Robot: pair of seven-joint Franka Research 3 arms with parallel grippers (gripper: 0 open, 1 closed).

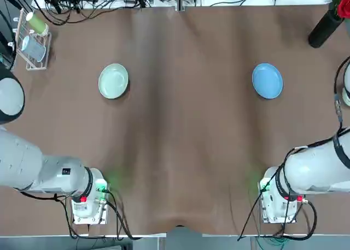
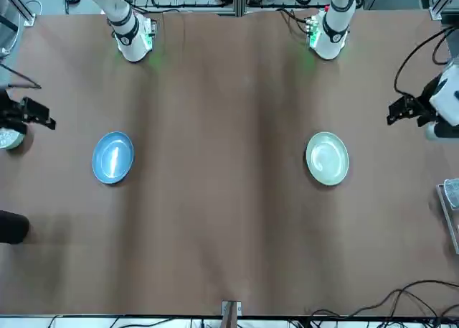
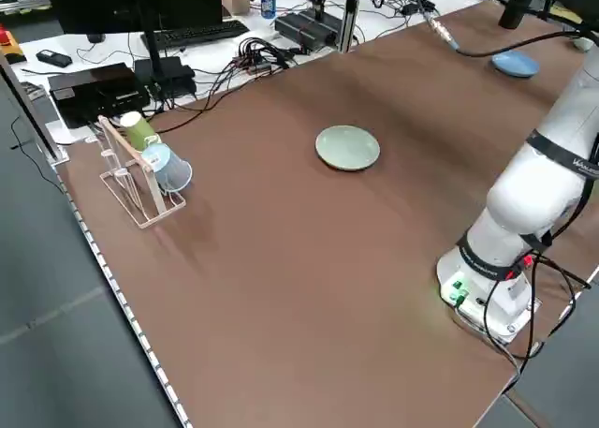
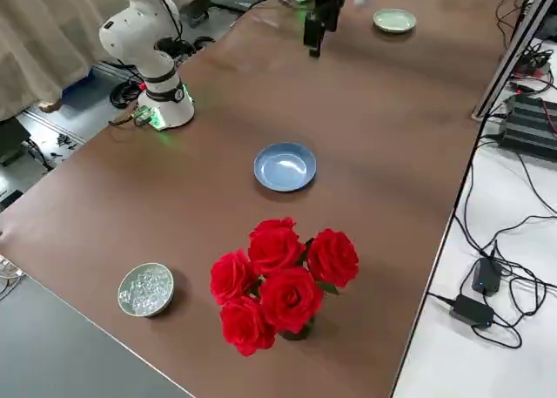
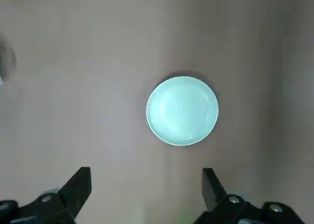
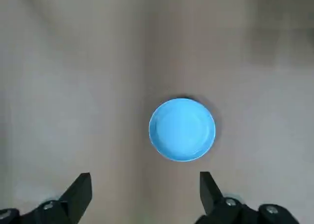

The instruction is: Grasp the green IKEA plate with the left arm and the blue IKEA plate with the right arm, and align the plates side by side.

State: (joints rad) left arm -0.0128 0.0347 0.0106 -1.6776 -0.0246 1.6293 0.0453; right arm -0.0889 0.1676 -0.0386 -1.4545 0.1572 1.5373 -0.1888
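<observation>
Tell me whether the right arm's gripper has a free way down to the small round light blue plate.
Probably yes. The small round light blue plate lies alone on bare brown table, and the right gripper hangs above it with fingers spread wide. Nothing stands between them.

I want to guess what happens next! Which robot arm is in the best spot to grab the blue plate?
The right one, probably. The blue plate lies on the robot's right side, and the right gripper hangs open above it. The left gripper is over the green plate.
</observation>
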